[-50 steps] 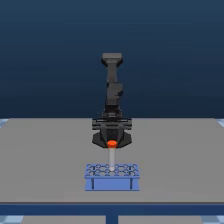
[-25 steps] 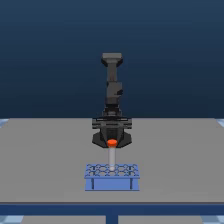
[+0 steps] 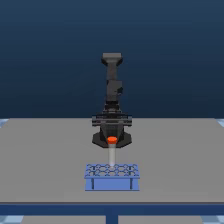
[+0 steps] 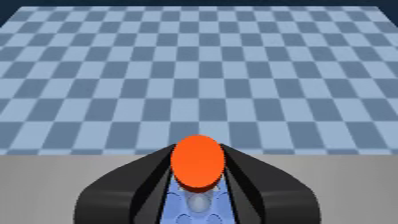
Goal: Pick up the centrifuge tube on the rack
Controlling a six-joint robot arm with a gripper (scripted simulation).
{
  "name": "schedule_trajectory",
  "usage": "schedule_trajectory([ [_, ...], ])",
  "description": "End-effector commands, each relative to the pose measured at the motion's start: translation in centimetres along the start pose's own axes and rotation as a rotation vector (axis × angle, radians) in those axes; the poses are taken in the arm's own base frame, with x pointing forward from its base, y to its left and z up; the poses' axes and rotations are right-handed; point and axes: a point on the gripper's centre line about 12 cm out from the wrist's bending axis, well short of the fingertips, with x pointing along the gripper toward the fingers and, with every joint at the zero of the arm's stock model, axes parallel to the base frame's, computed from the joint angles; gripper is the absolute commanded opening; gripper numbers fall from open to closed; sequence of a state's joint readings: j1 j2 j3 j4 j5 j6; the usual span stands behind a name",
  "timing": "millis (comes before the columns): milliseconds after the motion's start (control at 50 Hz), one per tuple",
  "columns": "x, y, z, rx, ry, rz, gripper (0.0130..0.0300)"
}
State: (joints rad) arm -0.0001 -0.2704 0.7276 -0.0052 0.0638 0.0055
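Note:
The centrifuge tube [image 3: 112,155] stands upright, a pale stem under an orange-red cap [image 3: 112,139], with its lower end at the top of the blue rack [image 3: 111,176]. My gripper [image 3: 112,140] reaches forward from the black arm, tilted downward, and is shut on the tube just under the cap. In the wrist view the orange cap [image 4: 197,162] sits between my two black fingers [image 4: 133,187], which press in on both sides. The rack's blue holes [image 4: 200,212] show directly below. Whether the tube's tip is still inside a hole I cannot tell.
The rack rests on a grey table [image 3: 45,160] near its front edge [image 3: 112,202]. The arm's base column [image 3: 112,85] rises behind the gripper. A blue checkered floor [image 4: 199,75] lies beyond the table in the wrist view.
The gripper and the orange cap have risen very slightly; the rack has stayed in place.

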Motion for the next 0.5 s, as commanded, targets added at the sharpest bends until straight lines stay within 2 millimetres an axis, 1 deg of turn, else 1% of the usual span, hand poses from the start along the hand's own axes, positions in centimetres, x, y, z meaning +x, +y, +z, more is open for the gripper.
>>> schedule_trajectory([
  [20,-0.2,0.0,0.3,-0.001,0.005,0.000,0.0130],
  [80,-0.5,0.0,0.9,-0.001,0.005,0.000,0.0130],
  [280,-1.0,0.0,1.8,-0.001,0.005,0.000,0.0130],
  [500,-1.1,0.0,1.9,-0.001,0.005,0.000,0.0130],
])
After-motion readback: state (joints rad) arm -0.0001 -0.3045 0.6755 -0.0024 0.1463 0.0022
